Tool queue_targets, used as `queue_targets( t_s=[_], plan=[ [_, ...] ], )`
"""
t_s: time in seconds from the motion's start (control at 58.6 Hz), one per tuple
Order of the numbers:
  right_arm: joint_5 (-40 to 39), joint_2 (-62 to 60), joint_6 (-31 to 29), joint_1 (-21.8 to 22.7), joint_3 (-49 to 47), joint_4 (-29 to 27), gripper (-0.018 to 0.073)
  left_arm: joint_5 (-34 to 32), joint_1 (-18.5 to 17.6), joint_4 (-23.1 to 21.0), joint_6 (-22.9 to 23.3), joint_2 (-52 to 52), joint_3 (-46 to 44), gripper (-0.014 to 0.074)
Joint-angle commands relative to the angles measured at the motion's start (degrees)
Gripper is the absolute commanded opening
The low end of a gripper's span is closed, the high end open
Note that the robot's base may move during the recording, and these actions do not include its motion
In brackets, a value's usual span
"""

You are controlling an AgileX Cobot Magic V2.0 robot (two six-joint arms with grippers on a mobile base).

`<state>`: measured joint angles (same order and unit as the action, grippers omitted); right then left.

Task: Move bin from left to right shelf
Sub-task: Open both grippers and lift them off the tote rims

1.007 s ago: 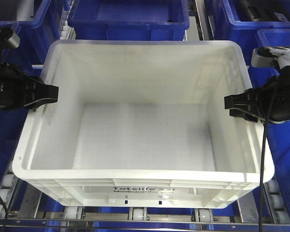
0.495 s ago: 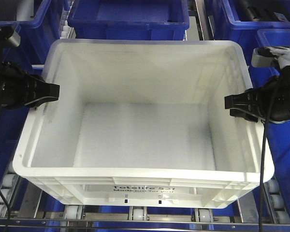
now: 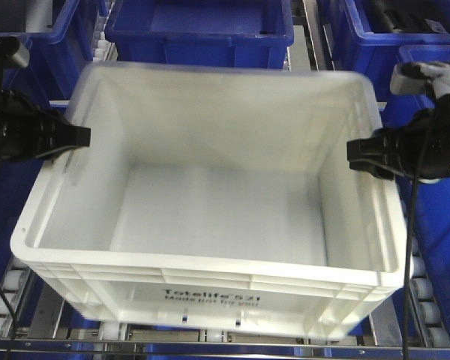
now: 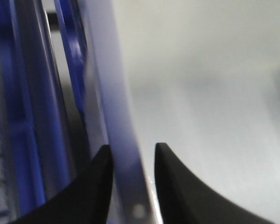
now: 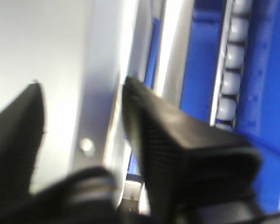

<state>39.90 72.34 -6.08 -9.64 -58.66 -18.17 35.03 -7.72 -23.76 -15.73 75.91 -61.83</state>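
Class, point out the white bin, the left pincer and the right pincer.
bin (image 3: 210,202): front view, inside floor.
left pincer (image 3: 81,136): front view, tips at the bin's left rim.
right pincer (image 3: 354,156): front view, tips at the bin's right rim.

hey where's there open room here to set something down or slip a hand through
The clearest bare patch is the floor of the white bin, walled by its four sides. Its side rims are taken: the left gripper and right gripper each straddle one. Behind and beside it, blue crates crowd close. Below its front, the roller rails leave only a thin strip.
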Motion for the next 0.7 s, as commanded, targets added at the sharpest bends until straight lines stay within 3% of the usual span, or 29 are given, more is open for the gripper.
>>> queue_targets(
  t_s=[0.0, 0.171, 0.683],
  plan=[
    [-3.35, -1.54, -0.99, -0.02, -1.92, -1.06, 0.0483, -5.69, -0.32, -1.52, -0.44, -2.11, -2.44, 0.0272],
    [-3.47, -1.54, -0.99, -0.02, -1.92, -0.49, 0.0592, -6.36, -0.32, -1.52, -0.44, -2.11, -2.44, 0.0336],
    [-4.81, -4.96, -0.99, -0.02, -1.97, 2.81, 0.0592, -6.53, -0.32, -0.91, -0.44, -4.03, -2.44, 0.0338]
  ],
)
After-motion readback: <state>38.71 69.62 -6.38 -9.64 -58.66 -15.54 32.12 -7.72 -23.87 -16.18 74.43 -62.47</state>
